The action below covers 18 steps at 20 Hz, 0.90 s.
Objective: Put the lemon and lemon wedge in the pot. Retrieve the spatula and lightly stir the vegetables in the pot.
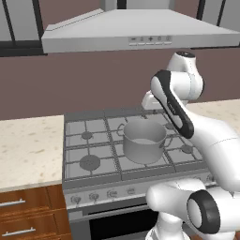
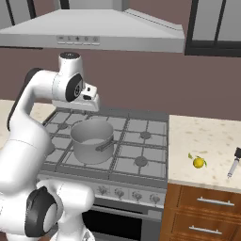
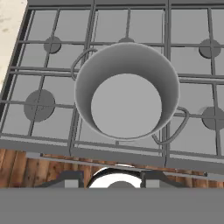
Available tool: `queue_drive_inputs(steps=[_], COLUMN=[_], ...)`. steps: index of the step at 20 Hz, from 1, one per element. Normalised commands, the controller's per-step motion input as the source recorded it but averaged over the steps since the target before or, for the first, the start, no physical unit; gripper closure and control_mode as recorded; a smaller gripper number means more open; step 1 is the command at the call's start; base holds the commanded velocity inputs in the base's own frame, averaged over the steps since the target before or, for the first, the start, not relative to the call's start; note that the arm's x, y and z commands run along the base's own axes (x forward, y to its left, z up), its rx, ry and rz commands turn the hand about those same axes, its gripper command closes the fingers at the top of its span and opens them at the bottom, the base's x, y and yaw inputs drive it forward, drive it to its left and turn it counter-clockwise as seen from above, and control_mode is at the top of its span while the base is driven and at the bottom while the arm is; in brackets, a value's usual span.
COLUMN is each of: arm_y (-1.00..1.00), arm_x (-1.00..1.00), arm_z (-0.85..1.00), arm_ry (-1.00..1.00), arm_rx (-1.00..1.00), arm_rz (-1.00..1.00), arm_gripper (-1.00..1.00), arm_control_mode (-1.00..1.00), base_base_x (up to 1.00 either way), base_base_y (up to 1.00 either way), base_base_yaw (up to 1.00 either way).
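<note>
Pincer held high over the pot on the gas stove.

The grey pot point(image 3: 127, 98) stands upright on the stove grate point(image 3: 41, 78), its pale inside bare, one loop handle toward the back and one toward the front. The pincer point(image 2: 89, 101) hangs above it, looking straight down; its fingers point(image 3: 70, 180) stand apart with nothing between them. The lemon point(image 2: 198, 162) lies on the table point(image 2: 207, 136) right of the stove, well apart from the pot, near a dark-tipped utensil point(image 2: 233, 164).
</note>
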Motion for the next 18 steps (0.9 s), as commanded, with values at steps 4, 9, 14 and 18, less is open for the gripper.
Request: queue_drive_inputs(steps=[4, 9, 14, 18], arm_y=[-0.04, -0.34, -0.62, -0.71], arm_x=[-0.11, -0.36, -0.33, -0.13], arm_z=[-0.02, -0.06, -0.04, -0.05], arm_ry=[-0.02, -0.18, -0.09, 0.0], arm_rx=[0.0, 0.0, 0.0, 0.0], arm_rz=[0.0, 0.01, 0.05, 0.0], arm_gripper=[-1.0, -1.0, -1.0, -1.0], arm_control_mode=[-1.0, -1.0, -1.0, -1.0], base_base_x=[0.0, 0.0, 0.0, 0.0], base_base_y=[0.0, 0.0, 0.0, 0.0], base_base_yaw=[0.0, 0.0, 0.0, 0.0])
